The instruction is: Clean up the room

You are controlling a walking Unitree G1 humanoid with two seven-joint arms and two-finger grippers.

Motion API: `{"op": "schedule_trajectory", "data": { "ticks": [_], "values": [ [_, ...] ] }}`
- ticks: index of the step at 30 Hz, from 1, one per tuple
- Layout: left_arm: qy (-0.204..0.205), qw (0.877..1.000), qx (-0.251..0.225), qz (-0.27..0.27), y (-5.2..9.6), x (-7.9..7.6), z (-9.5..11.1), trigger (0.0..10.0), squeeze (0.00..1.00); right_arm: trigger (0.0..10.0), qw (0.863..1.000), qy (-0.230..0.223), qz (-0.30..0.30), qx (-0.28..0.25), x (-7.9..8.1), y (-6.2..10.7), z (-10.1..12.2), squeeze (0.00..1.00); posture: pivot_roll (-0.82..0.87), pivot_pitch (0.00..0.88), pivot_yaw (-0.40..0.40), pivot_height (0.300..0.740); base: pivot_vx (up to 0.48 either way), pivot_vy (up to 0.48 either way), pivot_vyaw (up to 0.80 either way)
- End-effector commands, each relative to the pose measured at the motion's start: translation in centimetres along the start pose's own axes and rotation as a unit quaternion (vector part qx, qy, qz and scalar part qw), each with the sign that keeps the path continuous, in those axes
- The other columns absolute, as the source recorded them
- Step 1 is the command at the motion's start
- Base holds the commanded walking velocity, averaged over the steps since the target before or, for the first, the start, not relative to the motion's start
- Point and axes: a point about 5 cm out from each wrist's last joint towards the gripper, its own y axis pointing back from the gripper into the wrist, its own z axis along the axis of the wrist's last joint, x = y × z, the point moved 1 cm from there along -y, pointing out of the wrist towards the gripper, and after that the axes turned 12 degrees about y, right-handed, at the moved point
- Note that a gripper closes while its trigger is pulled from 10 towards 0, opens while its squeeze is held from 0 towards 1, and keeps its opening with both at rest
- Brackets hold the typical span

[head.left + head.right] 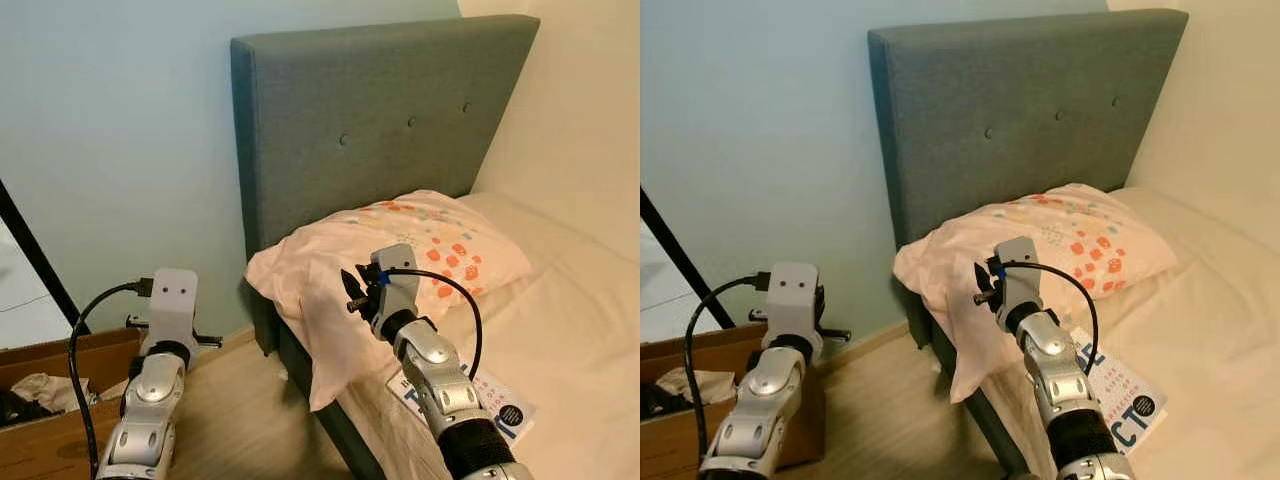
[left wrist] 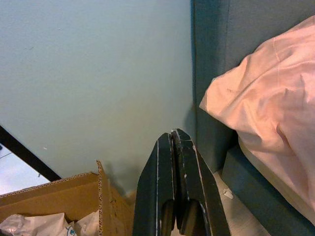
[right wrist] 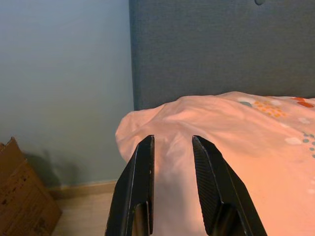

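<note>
right wrist: pillow (image 3: 236, 128) before right gripper (image 3: 172, 147)

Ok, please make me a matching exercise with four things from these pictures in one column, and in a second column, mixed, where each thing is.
Things:
1. pillow
2. book
3. cardboard box
4. headboard

Places:
a. on the floor by the wall, beside the bed
b. upright against the wall, behind the pillow
c. flat on the sheet, beside the right arm
d. at the head of the bed, with one corner hanging over the edge

Pairs: 1-d, 2-c, 3-a, 4-b
</note>
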Motion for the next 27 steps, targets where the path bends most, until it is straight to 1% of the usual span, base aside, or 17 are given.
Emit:
{"op": "schedule_trajectory", "data": {
  "ticks": [1,27],
  "values": [
    [0.004,1.0,0.002,-0.006,-0.08,-0.15,-0.11,10.0,0.0,10.0,1.0,-0.004,-0.001,-0.007,-0.03,0.0,0.14,0.0,-0.01,0.0,-0.059,0.626,0.0,0.0,0.0],
    [0.0,1.0,-0.005,-0.01,-0.3,-0.11,0.05,10.0,0.0,10.0,1.0,-0.003,-0.005,-0.012,0.06,0.04,0.09,0.0,-0.01,0.0,-0.05,0.626,0.0,0.0,0.0]
  ]
}}
